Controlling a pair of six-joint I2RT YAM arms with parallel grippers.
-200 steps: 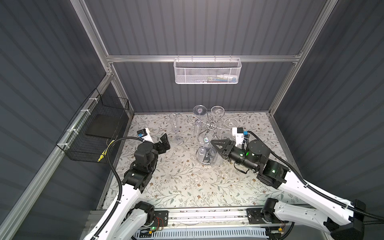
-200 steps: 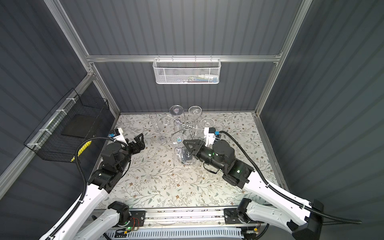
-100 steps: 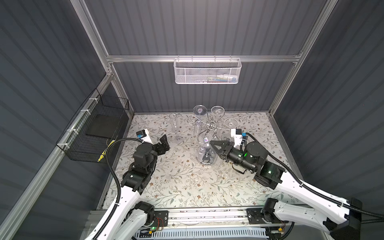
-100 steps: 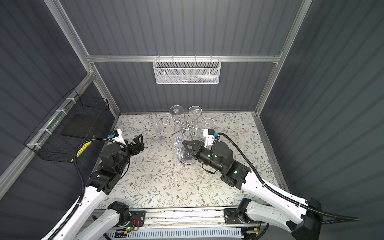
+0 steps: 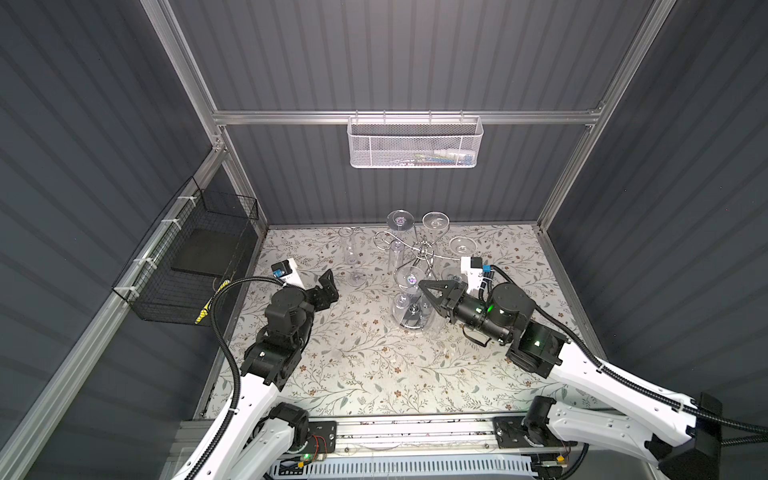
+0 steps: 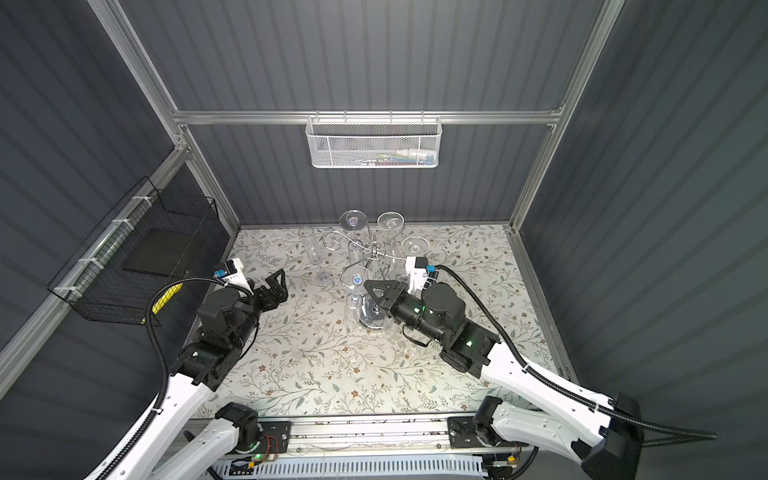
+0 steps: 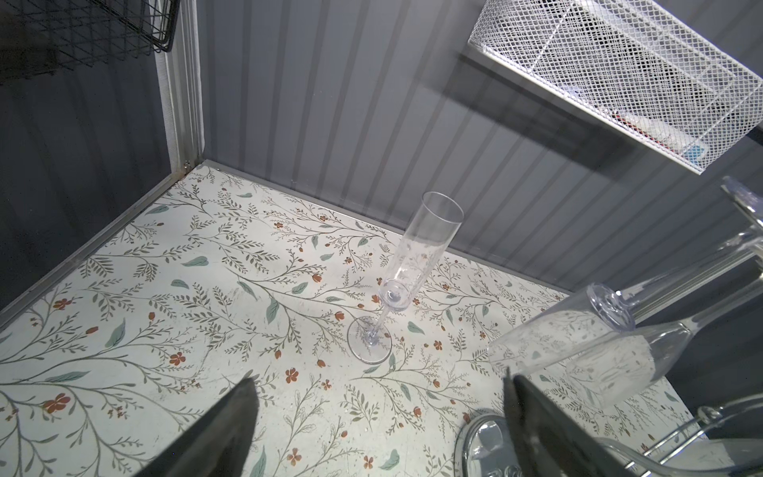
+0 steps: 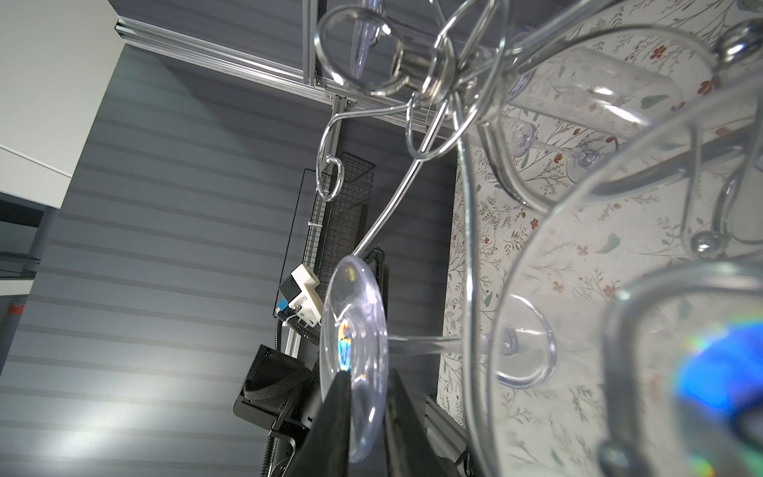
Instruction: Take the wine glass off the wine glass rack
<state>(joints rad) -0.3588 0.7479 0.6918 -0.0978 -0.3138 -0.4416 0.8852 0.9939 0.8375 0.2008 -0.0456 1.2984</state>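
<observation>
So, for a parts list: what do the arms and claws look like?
Both arms have white lower links and black joint housings, with black corrugated cable running alongside. The left claw and right claw are black with angular fingers; each wrist carries a white camera block with a blue connector. Green lights glow on the right arm.

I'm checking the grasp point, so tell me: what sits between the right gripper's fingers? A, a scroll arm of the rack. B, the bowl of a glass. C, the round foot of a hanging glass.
C: in the right wrist view, the hanging wine glass has its flat round foot between the two fingers of the right gripper.
</observation>
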